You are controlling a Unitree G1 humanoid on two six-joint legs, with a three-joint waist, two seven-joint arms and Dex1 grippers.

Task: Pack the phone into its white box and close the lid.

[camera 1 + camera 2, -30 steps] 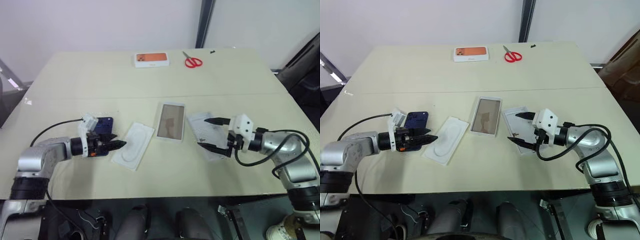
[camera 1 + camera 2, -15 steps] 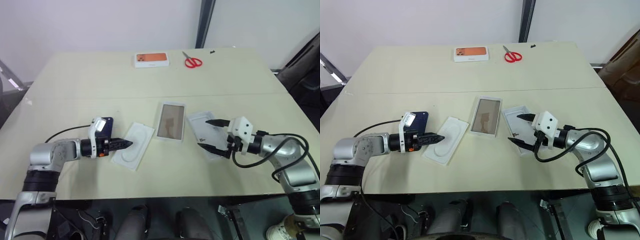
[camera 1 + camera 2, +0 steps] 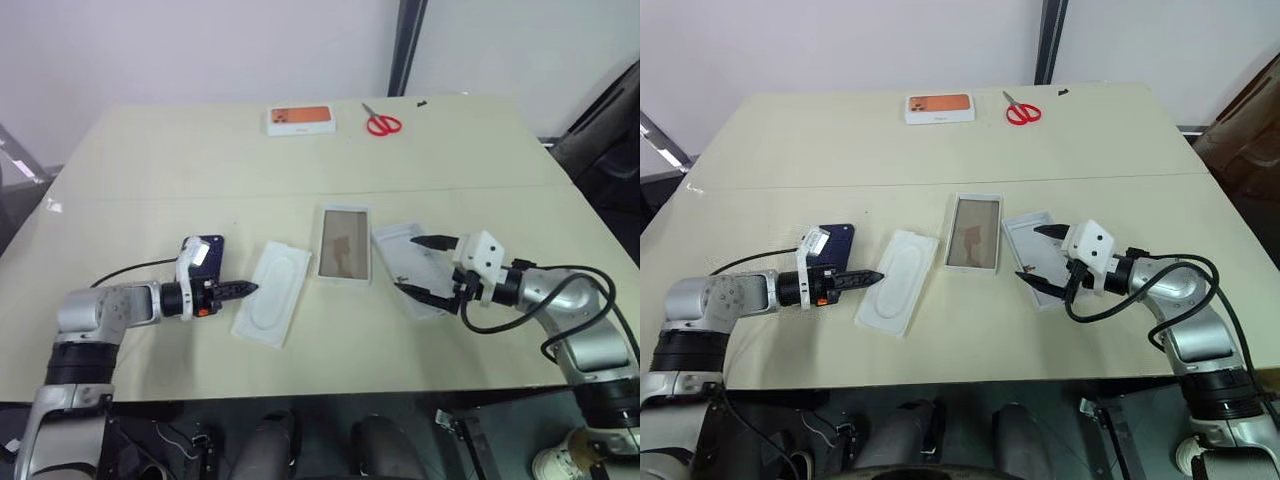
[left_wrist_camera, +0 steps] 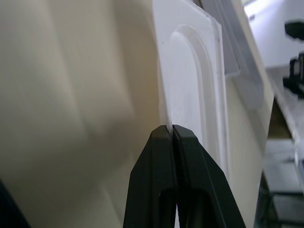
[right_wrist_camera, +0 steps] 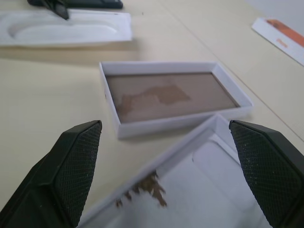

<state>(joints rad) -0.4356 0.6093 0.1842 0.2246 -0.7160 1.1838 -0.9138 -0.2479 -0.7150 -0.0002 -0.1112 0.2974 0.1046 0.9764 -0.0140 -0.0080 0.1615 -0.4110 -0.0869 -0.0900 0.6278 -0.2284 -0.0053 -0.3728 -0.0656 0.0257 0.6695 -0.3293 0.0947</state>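
Tool tips of the left tool (image 3: 243,289) are seen pressed together in the left eye view, pinching the near edge of the white insert (image 3: 271,306); the phone (image 3: 204,256) lies on the desk (image 3: 200,170) just behind that arm. The white box (image 3: 343,244) sits between insert and lid (image 3: 408,268), over which the right tool (image 3: 422,266) hangs spread wide.

From the left wrist, the closed fingers (image 4: 164,152) are seen clamped on the insert's thin rim.

From the right wrist, box (image 5: 173,97) and lid (image 5: 199,190) lie touching between the spread fingers (image 5: 71,161).
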